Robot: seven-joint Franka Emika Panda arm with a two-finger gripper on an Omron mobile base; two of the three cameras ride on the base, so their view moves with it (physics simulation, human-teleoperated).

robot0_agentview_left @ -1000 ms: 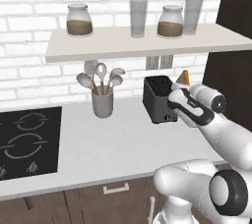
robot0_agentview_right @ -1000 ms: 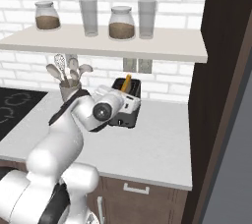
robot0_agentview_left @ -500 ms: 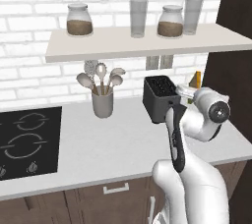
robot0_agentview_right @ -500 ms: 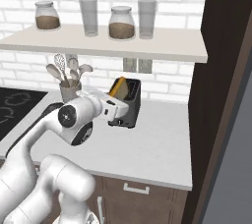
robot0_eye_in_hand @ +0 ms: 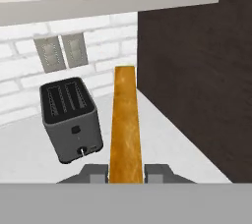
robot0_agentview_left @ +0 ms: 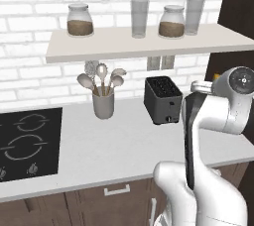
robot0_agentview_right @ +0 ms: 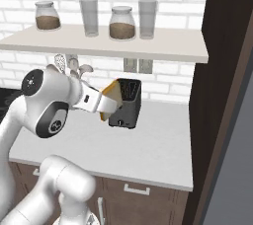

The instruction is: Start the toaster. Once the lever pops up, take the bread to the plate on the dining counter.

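The dark grey toaster [robot0_agentview_left: 162, 98] [robot0_agentview_right: 126, 103] [robot0_eye_in_hand: 69, 120] stands on the worktop below the shelf, its slots empty. My gripper [robot0_eye_in_hand: 126, 173] [robot0_agentview_right: 106, 105] is shut on the bread [robot0_eye_in_hand: 124, 125] [robot0_agentview_right: 112, 94], a tan slice seen edge-on and upright between the fingertips. I hold it in the air in front of the toaster, above the worktop and well away from the dark cabinet. In the left base view my own arm hides the hand, and a small yellow corner of bread [robot0_agentview_left: 217, 76] peeks out. The plate and the dining counter are out of view.
A grey utensil cup [robot0_agentview_left: 103, 102] stands left of the toaster, and a black hob [robot0_agentview_left: 25, 143] lies further left. A shelf [robot0_agentview_left: 139, 41] with jars and glasses hangs overhead. A tall dark cabinet [robot0_agentview_right: 222, 71] walls off the worktop's right end.
The arm has drawn back, carrying the bread away from the toaster toward my base. The grip has stayed the same.
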